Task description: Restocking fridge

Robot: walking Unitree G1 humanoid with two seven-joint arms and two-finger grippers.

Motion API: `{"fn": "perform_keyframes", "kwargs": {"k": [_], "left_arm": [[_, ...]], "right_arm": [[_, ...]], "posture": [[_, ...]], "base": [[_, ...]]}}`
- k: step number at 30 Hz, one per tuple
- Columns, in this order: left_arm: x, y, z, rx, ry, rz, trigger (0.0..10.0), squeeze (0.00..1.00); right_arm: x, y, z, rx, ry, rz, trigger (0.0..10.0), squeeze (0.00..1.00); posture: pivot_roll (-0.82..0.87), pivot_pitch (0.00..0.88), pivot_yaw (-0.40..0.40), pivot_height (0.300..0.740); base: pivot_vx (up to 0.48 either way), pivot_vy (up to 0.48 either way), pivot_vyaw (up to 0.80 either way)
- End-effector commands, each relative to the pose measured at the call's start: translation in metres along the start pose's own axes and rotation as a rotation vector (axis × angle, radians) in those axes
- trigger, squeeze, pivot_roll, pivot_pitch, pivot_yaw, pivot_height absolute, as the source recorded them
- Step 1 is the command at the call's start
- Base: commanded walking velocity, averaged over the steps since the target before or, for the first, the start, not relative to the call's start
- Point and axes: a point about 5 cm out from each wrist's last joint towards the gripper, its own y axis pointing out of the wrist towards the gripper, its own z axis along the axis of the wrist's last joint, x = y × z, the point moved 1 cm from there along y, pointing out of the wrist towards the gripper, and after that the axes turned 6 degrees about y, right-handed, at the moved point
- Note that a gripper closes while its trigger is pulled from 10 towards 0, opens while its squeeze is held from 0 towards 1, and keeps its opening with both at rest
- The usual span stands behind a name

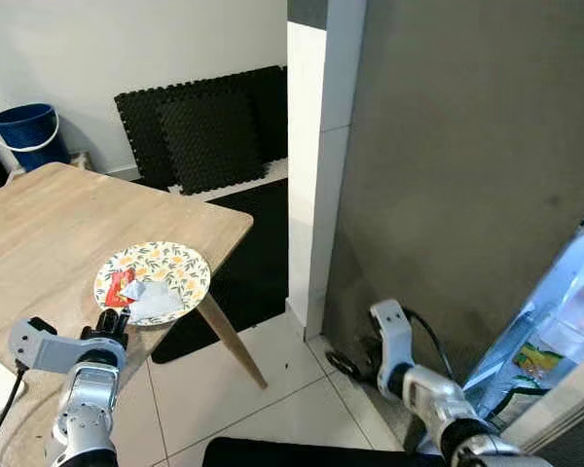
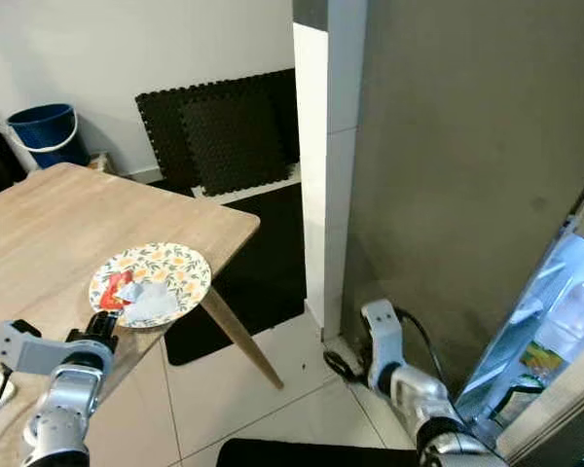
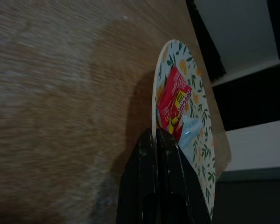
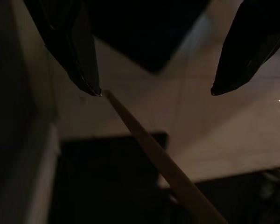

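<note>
The left hand (image 1: 114,322) is clamped on the near rim of the floral plate (image 1: 180,265), which sits at the edge of the wooden bench (image 1: 49,219) and carries a red packet (image 3: 174,103). The right hand (image 4: 154,91) hangs low with fingers spread, beside the open fridge (image 1: 555,321).

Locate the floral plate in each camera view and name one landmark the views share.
Left eye view: floral plate near the wooden table's right edge, the left gripper at its near rim.
Right eye view: the same spot, left of centre.
Left wrist view: seen edge-on, its rim pinched between the shut fingers.
Right wrist view: not there.
Shared landmark: the red packet on the plate.
</note>
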Motion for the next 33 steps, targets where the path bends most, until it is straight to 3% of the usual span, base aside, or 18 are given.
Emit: {"fn": "perform_keyframes", "kwargs": {"k": [1, 5, 6, 11, 31, 32, 33], "left_arm": [[-0.005, -0.002, -0.003, 0.001, -0.017, 0.023, 10.0, 0.00], [-0.010, -0.005, -0.002, 0.018, -0.037, 0.045, 10.0, 0.00], [-0.010, -0.005, -0.002, 0.018, -0.037, 0.045, 10.0, 0.00], [-0.016, -0.010, 0.000, 0.049, -0.077, 0.076, 10.0, 0.00], [-0.010, -0.020, -0.001, 0.067, -0.150, 0.057, 10.0, 0.00], [-0.009, -0.020, -0.001, 0.066, -0.151, 0.057, 10.0, 0.00], [-0.009, -0.020, -0.002, 0.063, -0.151, 0.057, 10.0, 0.00]], "right_arm": [[-0.014, 0.010, 0.020, 0.071, -0.014, 0.107, 10.0, 0.00], [-0.046, 0.024, 0.035, 0.101, -0.035, 0.327, 10.0, 0.00], [-0.046, 0.024, 0.035, 0.101, -0.035, 0.327, 10.0, 0.00], [-0.085, 0.037, 0.043, 0.103, -0.045, 0.542, 10.0, 0.00], [-0.113, 0.039, 0.041, 0.101, -0.046, 0.691, 10.0, 0.02], [-0.114, 0.039, 0.041, 0.101, -0.049, 0.696, 10.0, 0.03], [-0.116, 0.039, 0.042, 0.101, -0.052, 0.693, 10.0, 0.17]], "posture": [[0.00, 0.000, 0.032, 0.740], [0.00, 0.000, 0.027, 0.740], [0.00, 0.000, 0.027, 0.740], [0.01, 0.006, 0.010, 0.740], [0.03, 0.044, 0.005, 0.740], [0.03, 0.050, 0.002, 0.740], [0.03, 0.050, 0.002, 0.740]], "base": [[0.000, 0.000, 0.00], [0.000, 0.000, 0.00], [0.000, 0.000, 0.00], [0.000, 0.000, 0.00], [0.000, 0.000, 0.00], [0.000, 0.000, 0.00], [0.000, 0.000, 0.00]]}}
